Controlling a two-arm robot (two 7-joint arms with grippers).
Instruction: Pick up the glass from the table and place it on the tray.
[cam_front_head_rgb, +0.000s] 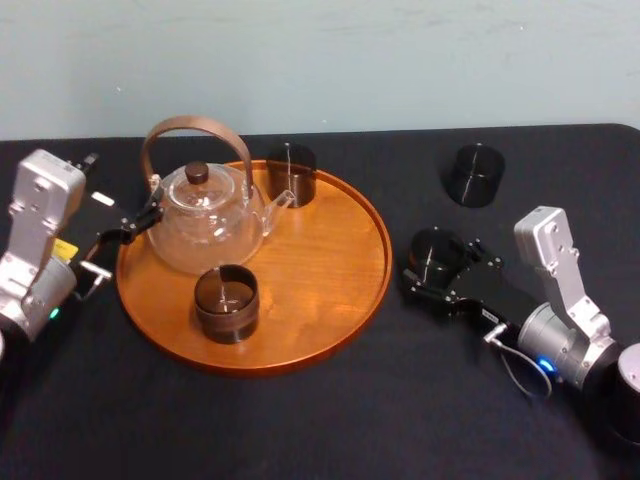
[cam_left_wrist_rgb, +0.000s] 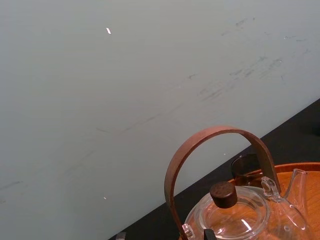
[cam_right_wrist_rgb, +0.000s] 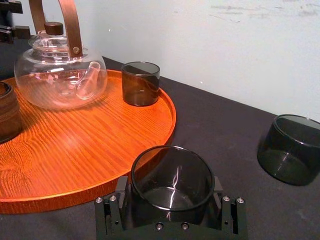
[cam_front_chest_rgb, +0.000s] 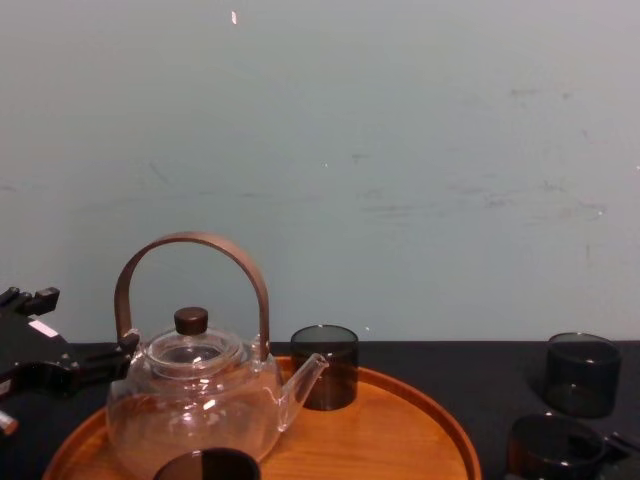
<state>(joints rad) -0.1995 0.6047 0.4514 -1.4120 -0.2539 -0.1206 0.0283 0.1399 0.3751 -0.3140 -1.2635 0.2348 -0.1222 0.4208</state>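
Right gripper (cam_right_wrist_rgb: 172, 200) has the glass (cam_right_wrist_rgb: 172, 172) between its fingers, jaws fully open, at the bench (cam_right_wrist_rgb: 225, 125) surface; whether the glass is lifted cannot be told. Just left of that gripper lies the tray (cam_right_wrist_rgb: 100, 145), carrying a teapot (cam_right_wrist_rgb: 57, 75). Left gripper (cam_front_head_rgb: 130, 228) idles at the tray's left edge, beside the teapot.

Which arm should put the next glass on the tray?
Right. The right gripper is around a glass at the table surface beside the tray; the left gripper sits far off by the teapot.
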